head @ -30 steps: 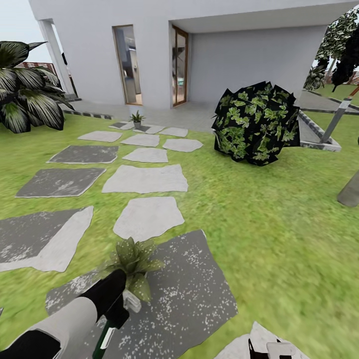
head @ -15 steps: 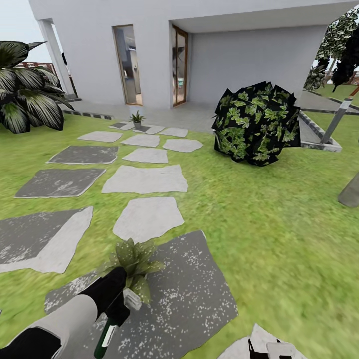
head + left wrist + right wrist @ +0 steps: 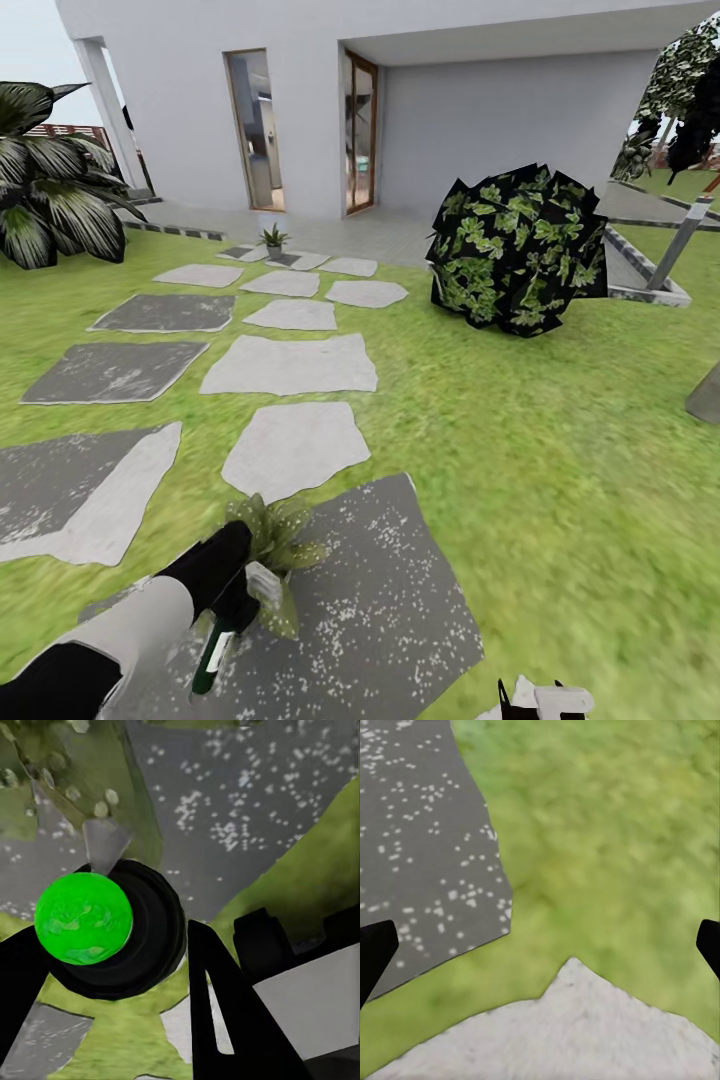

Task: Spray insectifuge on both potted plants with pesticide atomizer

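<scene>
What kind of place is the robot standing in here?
Most likely a house's front garden, rendered in simulation: a green lawn crossed by flat stepping stones, a round dark bush, and a white house with glass doors behind.

Left arm (image 3: 120,640) in grey-white casing with black wrist; right tool (image 3: 540,700) black, white-tipped

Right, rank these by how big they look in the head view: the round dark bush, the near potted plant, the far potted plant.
1. Round dark bush, largest.
2. Near potted plant, beside the left hand.
3. Far potted plant, smallest.

Distance shrinks the far plant; the two may really match.
</scene>
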`<state>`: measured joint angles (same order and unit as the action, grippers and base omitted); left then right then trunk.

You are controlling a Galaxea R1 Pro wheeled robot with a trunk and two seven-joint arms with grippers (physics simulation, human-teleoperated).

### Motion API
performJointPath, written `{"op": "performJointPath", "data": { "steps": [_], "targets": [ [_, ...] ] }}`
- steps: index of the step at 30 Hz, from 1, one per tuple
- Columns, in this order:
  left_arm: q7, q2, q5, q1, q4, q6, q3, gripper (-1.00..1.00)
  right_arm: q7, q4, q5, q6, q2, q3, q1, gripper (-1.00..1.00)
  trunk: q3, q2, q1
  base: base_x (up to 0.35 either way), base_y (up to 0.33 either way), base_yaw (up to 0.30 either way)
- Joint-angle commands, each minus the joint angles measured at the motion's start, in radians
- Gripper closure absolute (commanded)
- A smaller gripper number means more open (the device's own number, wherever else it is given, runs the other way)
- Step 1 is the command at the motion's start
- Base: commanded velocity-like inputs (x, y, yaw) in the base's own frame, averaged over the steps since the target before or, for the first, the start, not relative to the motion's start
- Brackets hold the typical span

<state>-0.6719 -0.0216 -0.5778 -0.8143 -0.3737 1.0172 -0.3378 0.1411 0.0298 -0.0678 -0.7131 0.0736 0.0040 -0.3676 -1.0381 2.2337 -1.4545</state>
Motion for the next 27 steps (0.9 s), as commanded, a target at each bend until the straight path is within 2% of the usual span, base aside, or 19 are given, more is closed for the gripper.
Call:
{"op": "performJointPath", "data": {
  "steps": [1,5,8,13,18,20,24,27],
  "targets": [
    [-0.014,-0.001,-0.005,-0.023,-0.001,0.005,-0.003,1.00,0.007,-0.001,-0.007,-0.002,0.000,0.001,-0.001,-1.00,-0.001,0.000,0.000,0.000,0.000,0.000],
    [-0.064,-0.003,-0.007,-0.082,0.001,0.006,-0.004,1.00,0.007,-0.001,-0.007,-0.002,0.000,0.001,-0.001,-1.00,-0.001,0.000,0.000,0.000,0.000,0.000],
    [-0.071,-0.003,-0.008,-0.094,0.000,0.007,-0.003,1.00,0.007,-0.001,-0.007,-0.002,0.000,0.001,-0.001,-1.00,-0.001,0.000,0.000,0.000,0.000,0.000],
    [-0.074,0.001,-0.004,-0.168,0.011,0.010,-0.003,1.00,0.008,-0.001,-0.007,-0.002,0.000,0.001,-0.001,-1.00,-0.001,0.000,0.000,0.000,0.000,0.000],
    [-0.075,0.014,-0.002,-0.212,0.012,0.011,-0.004,1.00,0.008,-0.001,-0.007,-0.002,0.000,0.001,-0.001,-1.00,-0.001,0.000,0.000,0.000,0.000,0.000],
    [-0.085,0.011,-0.003,-0.220,0.012,0.011,-0.007,1.00,0.008,-0.001,-0.007,-0.002,0.000,0.001,-0.001,-1.00,-0.001,0.000,0.000,0.000,0.000,0.000],
    [-0.097,-0.017,-0.010,-0.223,0.015,0.009,-0.014,1.00,0.008,-0.001,-0.007,-0.002,0.000,0.000,-0.001,-1.00,-0.001,0.000,0.000,0.000,0.000,0.000],
    [-0.101,-0.069,-0.011,-0.219,0.016,0.008,-0.015,1.00,0.008,-0.001,-0.007,-0.002,0.000,0.001,-0.001,-1.00,-0.001,0.000,0.000,0.000,0.000,0.000]
  ]
}}
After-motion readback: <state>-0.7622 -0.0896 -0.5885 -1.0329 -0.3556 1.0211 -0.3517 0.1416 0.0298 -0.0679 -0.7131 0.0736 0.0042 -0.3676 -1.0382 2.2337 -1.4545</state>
